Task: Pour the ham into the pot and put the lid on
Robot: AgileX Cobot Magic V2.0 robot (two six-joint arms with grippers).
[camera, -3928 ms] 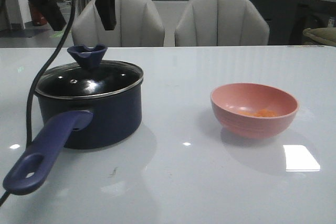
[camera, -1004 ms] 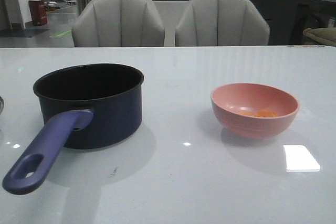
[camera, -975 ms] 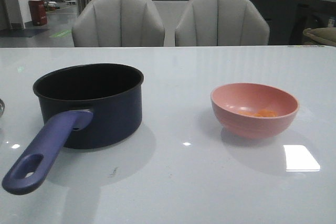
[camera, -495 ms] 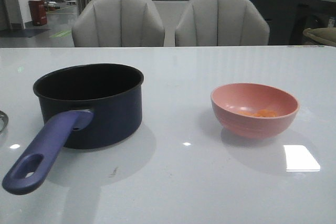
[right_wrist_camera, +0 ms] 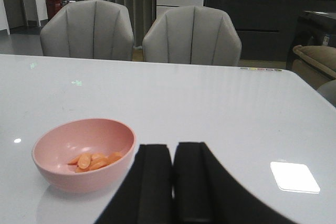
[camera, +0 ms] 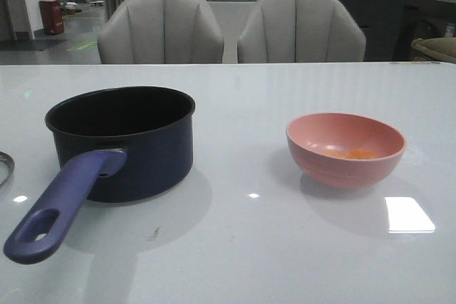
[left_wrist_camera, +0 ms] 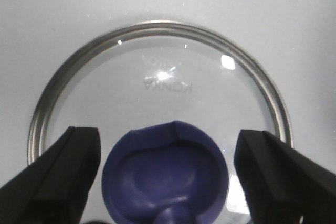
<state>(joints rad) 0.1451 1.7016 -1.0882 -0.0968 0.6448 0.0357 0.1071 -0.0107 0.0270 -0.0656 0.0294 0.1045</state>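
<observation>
The dark navy pot [camera: 125, 140] stands uncovered at the table's left, its purple-blue handle [camera: 60, 208] pointing to the front. The glass lid [left_wrist_camera: 157, 77] lies on the white table, and only a sliver of its rim [camera: 4, 169] shows at the front view's left edge. My left gripper [left_wrist_camera: 168, 142] is open, one finger on each side of the lid's knob [left_wrist_camera: 165, 174] with gaps between. The ham lies in the pink bowl [camera: 345, 165] at the right. My right gripper [right_wrist_camera: 173, 150] is shut and empty, beside the bowl [right_wrist_camera: 58, 174] with the ham [right_wrist_camera: 94, 161].
Two grey chairs [camera: 231, 30] stand behind the table's far edge. A bright light patch [camera: 408, 213] lies on the table right of the bowl. Neither arm shows in the front view.
The lid, on the pot 3.9 s ago, is off it. Over the last second its rim has come further into view at the front view's left edge.
</observation>
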